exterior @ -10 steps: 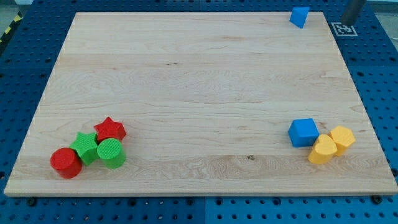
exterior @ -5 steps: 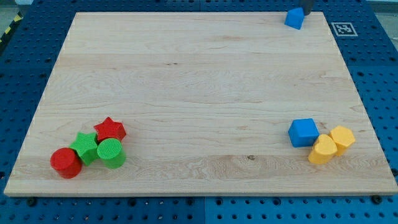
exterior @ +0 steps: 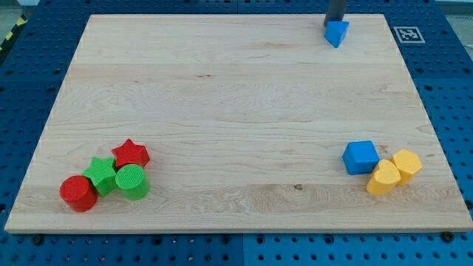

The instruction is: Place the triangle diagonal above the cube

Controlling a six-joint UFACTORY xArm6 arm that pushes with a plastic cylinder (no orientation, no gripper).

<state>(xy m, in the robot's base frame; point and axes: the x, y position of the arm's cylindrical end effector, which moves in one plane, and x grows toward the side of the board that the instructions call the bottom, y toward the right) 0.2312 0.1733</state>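
The blue triangle (exterior: 336, 33) lies on the wooden board (exterior: 236, 96) near the view's top right. My tip (exterior: 335, 21) touches the triangle's upper edge, the rod rising out of the view's top. The blue cube (exterior: 361, 157) sits low at the view's right, far below the triangle and a little to its right.
A yellow heart touches the cube's lower right side, and a yellow hexagon touches the heart. At the view's lower left sit a red star (exterior: 131, 153), a green star (exterior: 100, 174), a green cylinder (exterior: 132, 182) and a red cylinder (exterior: 77, 193). A marker tag (exterior: 407, 34) lies beside the board's top right corner.
My tip came in from the view's right to the triangle's upper edge and pushed it left and slightly down. The other blocks have not moved.
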